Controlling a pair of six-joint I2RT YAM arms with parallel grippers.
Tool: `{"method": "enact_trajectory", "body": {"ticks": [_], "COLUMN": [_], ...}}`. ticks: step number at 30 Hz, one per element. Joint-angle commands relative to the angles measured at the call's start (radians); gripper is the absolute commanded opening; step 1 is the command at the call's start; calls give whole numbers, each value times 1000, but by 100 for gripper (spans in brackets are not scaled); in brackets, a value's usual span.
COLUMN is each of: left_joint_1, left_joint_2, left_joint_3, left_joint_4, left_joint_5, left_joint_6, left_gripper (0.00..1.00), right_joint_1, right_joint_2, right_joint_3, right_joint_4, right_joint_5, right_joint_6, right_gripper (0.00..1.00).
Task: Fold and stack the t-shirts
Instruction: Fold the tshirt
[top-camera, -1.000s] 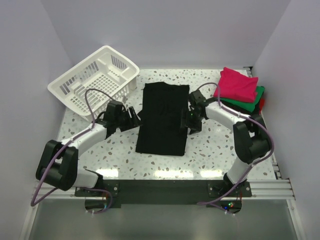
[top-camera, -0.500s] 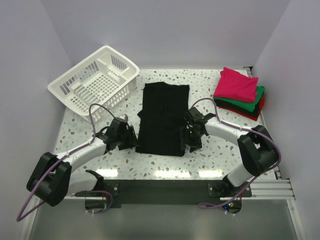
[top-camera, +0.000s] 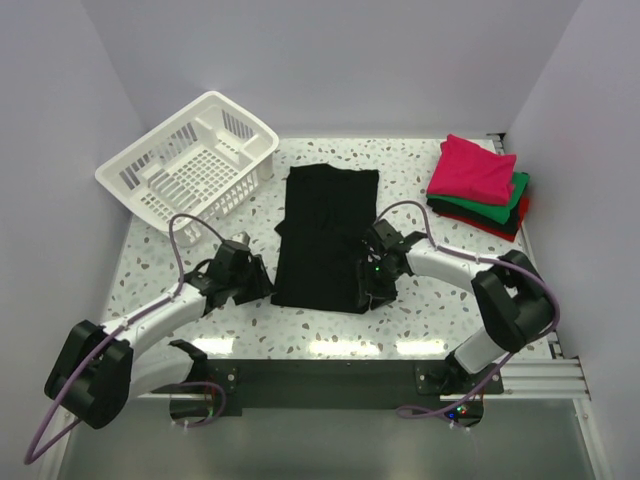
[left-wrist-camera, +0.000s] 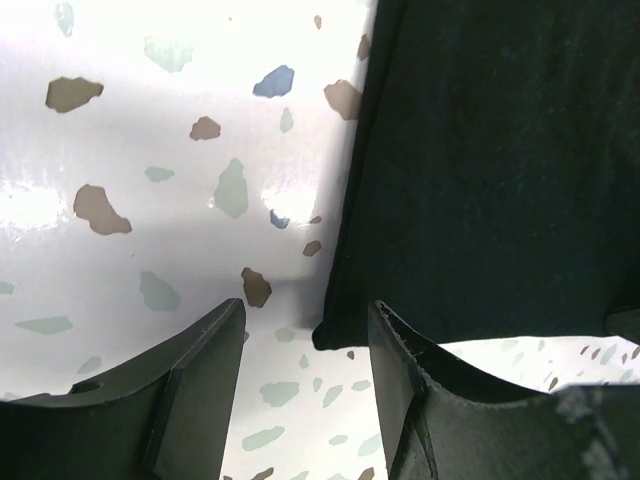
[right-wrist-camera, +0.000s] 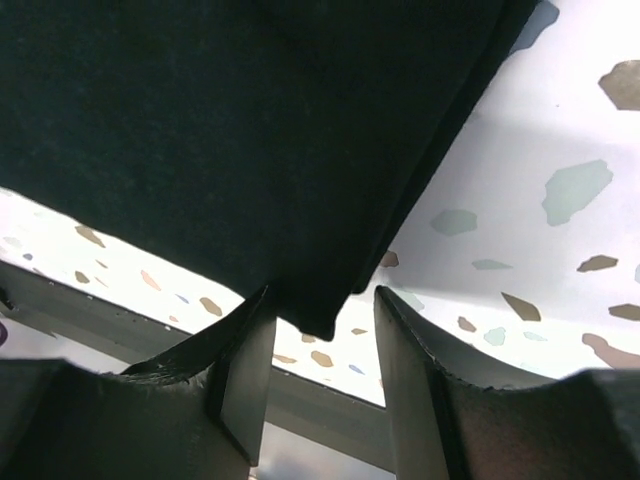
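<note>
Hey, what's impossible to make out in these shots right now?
Top view: left claw and right claw tips blend into the black t-shirt; contact unclear.
Top view: the pink t-shirt covers most of the stack's lower shirts.
Wrist views: frame edges cut off most of the black t-shirt.

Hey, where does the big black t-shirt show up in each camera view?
Top external: black t-shirt lies flat mid-table, between the arms.
Left wrist: black t-shirt fills the upper right, corner between the jaws.
Right wrist: black t-shirt fills the upper left, corner between the jaws.
Shared landmark: the speckled tabletop.
</note>
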Motion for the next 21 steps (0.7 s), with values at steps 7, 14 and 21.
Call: {"method": "enact_trajectory", "body": {"ticks": [7,14,21], "left_joint_1": [-3,-4,-15], "left_joint_2": [-19,-4,41], "left_joint_3": [-33,-63,-74], "left_joint_4": [7,68,140], "left_joint_5": [-6,46,112], "left_joint_6": [-6,-9,3], "left_gripper": [55,51,49], "right_joint_1": [3,4,4], "right_joint_2": [72,95,103], "right_joint_3": [14,30,30], "right_joint_4": [-12,-32,-32], "right_joint_5": [25,31,33], "right_joint_6": [3,3,13], "right_gripper": [35,12,12]}}
